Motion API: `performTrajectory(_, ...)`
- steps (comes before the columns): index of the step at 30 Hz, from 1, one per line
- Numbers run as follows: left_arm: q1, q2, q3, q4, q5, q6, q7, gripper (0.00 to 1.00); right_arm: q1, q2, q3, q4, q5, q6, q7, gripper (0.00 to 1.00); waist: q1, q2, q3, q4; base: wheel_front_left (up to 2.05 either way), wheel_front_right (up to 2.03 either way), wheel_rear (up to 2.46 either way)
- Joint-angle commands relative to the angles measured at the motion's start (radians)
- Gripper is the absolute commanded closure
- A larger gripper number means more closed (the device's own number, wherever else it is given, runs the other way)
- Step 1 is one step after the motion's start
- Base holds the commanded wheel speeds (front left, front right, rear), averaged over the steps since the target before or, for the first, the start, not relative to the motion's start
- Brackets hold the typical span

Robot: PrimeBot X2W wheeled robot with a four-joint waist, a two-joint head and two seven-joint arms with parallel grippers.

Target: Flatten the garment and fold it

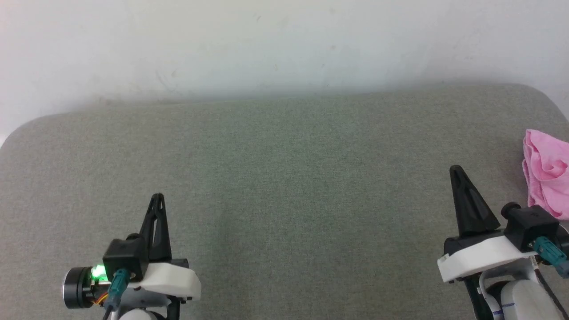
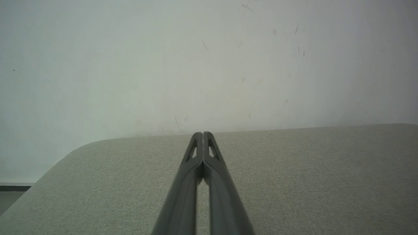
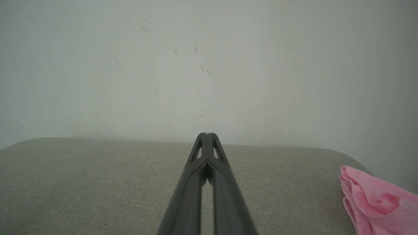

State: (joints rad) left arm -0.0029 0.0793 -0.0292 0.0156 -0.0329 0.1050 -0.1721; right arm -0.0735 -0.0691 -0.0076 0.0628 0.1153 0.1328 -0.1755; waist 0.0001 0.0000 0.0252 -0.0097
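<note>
On the cushion, garment right of right hand

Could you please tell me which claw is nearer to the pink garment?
Right. The right claw sits just beside the garment; the left claw is far across the cushion.

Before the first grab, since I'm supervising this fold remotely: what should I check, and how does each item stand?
1. Garment found: ok, the garment lies at the right end of the grey cushion, partly cut off by the head view's edge.
2. Garment flat: not ok, it is bunched in folds.
3. Right gripper ready to grasp: not ok, it is shut, empty and apart from the cloth.
4. Left gripper free: ok, it is shut and empty over bare cushion.
5. Corner or tag to pinch: cannot tell.
</note>
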Motion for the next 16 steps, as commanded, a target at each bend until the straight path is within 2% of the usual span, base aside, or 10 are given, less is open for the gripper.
performTrajectory(1,0.001,-0.005,0.007,-0.004,0.010,-0.010,0.005,1.00,0.018,0.004,-0.001,-0.008,-0.012,-0.001,0.009,1.00,0.0000,0.0000,-0.001,0.000,0.00,0.00,0.00)
performTrajectory(16,0.001,-0.009,0.011,-0.006,0.015,-0.027,0.036,1.00,0.028,0.007,0.001,-0.018,-0.031,-0.001,0.039,1.00,0.0000,0.0000,-0.005,0.002,0.00,0.00,0.00)
